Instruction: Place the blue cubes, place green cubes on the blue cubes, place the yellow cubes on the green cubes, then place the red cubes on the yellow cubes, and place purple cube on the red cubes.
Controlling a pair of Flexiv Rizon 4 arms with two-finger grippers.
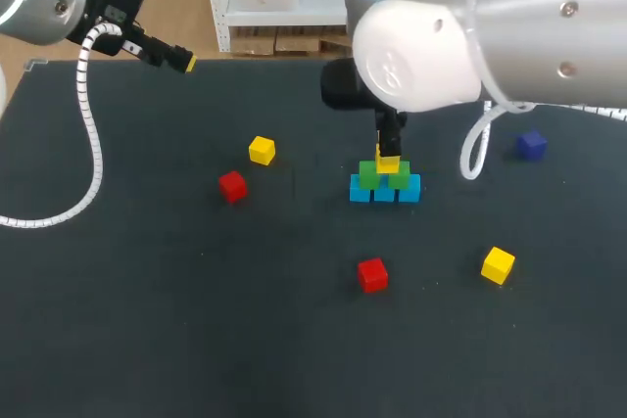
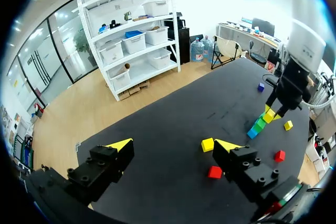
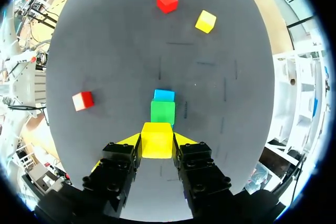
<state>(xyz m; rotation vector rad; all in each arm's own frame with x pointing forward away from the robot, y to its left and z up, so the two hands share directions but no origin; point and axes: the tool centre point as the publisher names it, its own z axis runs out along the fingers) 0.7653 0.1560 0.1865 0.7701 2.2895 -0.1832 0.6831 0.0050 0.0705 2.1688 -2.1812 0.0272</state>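
A row of blue cubes (image 1: 384,190) lies mid-table with green cubes (image 1: 369,174) on top. My right gripper (image 1: 388,154) stands directly over them, shut on a yellow cube (image 1: 389,165) that is just above the green layer. In the right wrist view the yellow cube (image 3: 156,136) fills the gap of the right gripper (image 3: 156,144), with a green cube (image 3: 163,112) and a blue cube (image 3: 164,95) just ahead. Loose cubes: yellow (image 1: 262,151), yellow (image 1: 498,264), red (image 1: 232,185), red (image 1: 372,274), purple (image 1: 531,145). My left gripper (image 1: 182,61) hangs open at the far left, empty (image 2: 174,145).
The dark table (image 1: 147,291) has wide bare room at the front left. My right arm's white cable (image 1: 475,154) loops down beside the stack, towards the purple cube. The left arm's coiled cable (image 1: 93,144) hangs over the table's left part.
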